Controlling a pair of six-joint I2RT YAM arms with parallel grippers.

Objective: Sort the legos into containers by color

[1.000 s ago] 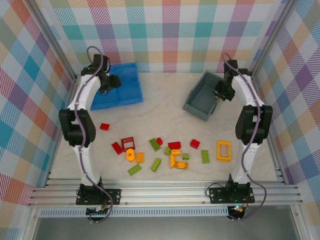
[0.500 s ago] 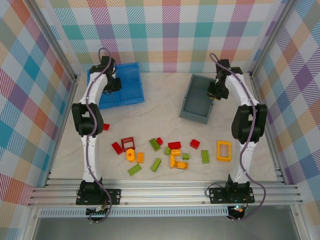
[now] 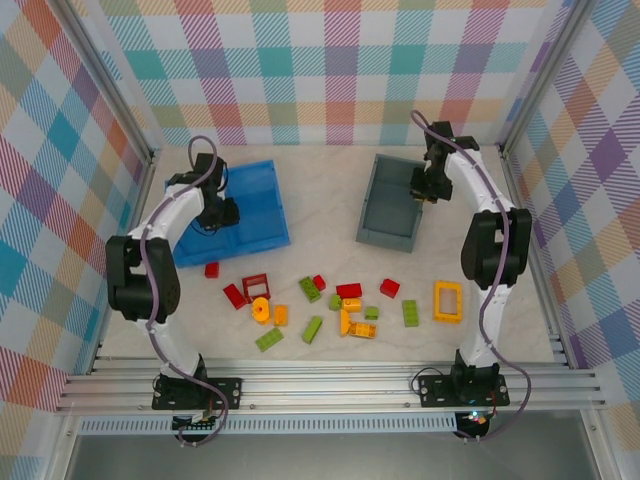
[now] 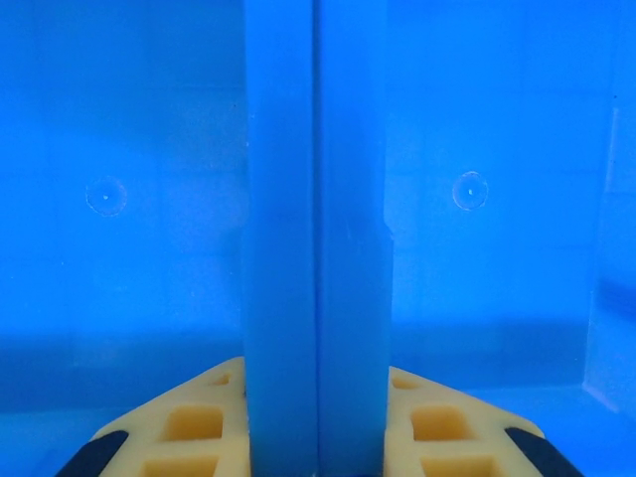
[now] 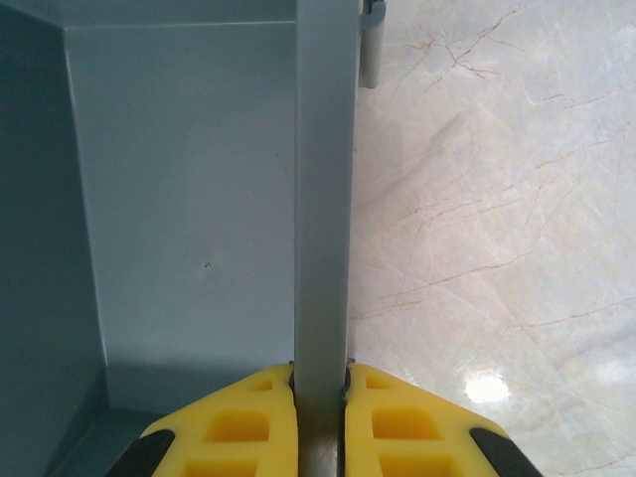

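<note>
Gripping bins: left pincer (image 4: 318, 402) clamps the blue bin (image 4: 129, 248) divider, right pincer (image 5: 320, 383) the grey bin (image 5: 189, 199) wall.

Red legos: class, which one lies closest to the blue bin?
The lone red brick just in front of the blue bin, near its left corner. The others lie farther right, in the scattered cluster.

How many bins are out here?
2. The blue bin is at the back left; the grey bin is at the back right. None look hidden.
</note>
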